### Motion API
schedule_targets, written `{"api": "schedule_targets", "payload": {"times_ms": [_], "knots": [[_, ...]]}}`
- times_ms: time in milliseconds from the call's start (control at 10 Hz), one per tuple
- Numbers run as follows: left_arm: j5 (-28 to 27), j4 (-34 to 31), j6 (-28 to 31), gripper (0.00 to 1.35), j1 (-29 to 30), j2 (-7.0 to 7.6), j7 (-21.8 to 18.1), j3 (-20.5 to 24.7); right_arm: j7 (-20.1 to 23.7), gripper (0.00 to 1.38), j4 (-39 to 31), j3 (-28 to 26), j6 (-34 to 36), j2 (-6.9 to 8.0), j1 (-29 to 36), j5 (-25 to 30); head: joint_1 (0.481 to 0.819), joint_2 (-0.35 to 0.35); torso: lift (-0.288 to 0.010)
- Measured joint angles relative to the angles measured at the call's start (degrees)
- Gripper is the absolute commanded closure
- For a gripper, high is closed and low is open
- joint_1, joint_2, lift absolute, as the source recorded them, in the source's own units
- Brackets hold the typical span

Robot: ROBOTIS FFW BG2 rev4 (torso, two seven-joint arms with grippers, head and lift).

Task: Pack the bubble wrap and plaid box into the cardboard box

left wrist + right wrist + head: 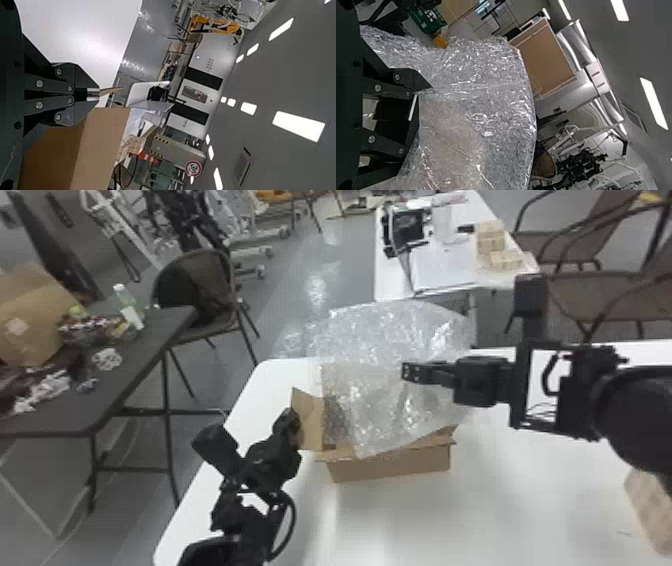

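Note:
In the head view my left gripper [295,425] is at the left flap of the cardboard box [390,465]. The left wrist view has that gripper [99,94] shut on the flap's edge [113,90]. Clear bubble wrap [380,340] stands up out of the box and spreads over its top, hiding most of the opening. Against the wrap's upper right part is my right gripper [407,373]. Seen from the right wrist, this gripper [420,114] has its fingers apart, with the bubble wrap [490,118] close in front of them. The plaid box [650,510] lies at the table's right, partly behind the right arm.
The cardboard box stands on a white table [390,525]. Beyond it is another white table [440,270] with equipment and small boxes. A dark table [145,360] with clutter and a chair [205,290] stand on the left.

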Motion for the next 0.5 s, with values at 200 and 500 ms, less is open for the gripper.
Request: {"api": "schedule_targets", "payload": {"times_ms": [200, 500], "knots": [[0.59, -0.05, -0.62, 1.21, 0.09, 0.46, 0.57, -1.05, 3.24, 1.22, 10.53, 3.35, -5.72, 0.0, -2.87, -0.39, 0.668, 0.35, -0.119], [1.62, -0.05, -1.32, 1.21, 0.08, 1.08, 1.44, -3.0, 5.93, 1.22, 21.39, 4.41, -13.13, 0.0, -5.39, -0.06, 0.682, 0.35, -0.119]]}}
